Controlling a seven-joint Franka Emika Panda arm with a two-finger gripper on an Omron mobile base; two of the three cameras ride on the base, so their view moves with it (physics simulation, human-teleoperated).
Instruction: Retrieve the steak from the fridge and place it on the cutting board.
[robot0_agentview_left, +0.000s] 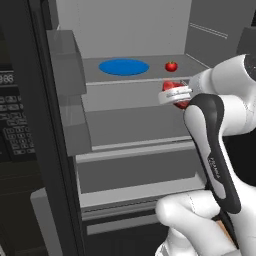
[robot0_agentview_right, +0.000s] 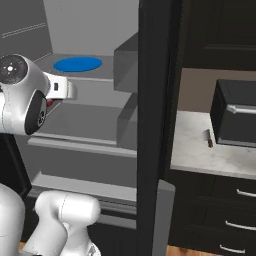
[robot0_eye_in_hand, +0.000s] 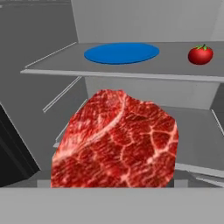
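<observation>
Gripper (robot0_agentview_left: 176, 96) closed on the steak (robot0_eye_in_hand: 116, 140), held clear of the shelves inside the open fridge (robot0_agentview_left: 130, 30), below the upper shelf. On that shelf, blue plate (robot0_agentview_left: 123, 67) and tomato (robot0_agentview_left: 171, 66), well apart. From the right: black toaster oven (robot0_agentview_right: 235, 114) on the counter (robot0_agentview_right: 195, 150).

One steak (robot0_eye_in_hand: 116, 142). One blue plate (robot0_agentview_left: 123, 67) and one tomato (robot0_agentview_left: 171, 66), both on the same shelf (robot0_agentview_left: 155, 75) of one fridge (robot0_agentview_left: 125, 30). One toaster oven (robot0_agentview_right: 235, 115) and one small knife (robot0_agentview_right: 209, 138) on the bench (robot0_agentview_right: 200, 150). Three drawer handles show below it.
</observation>
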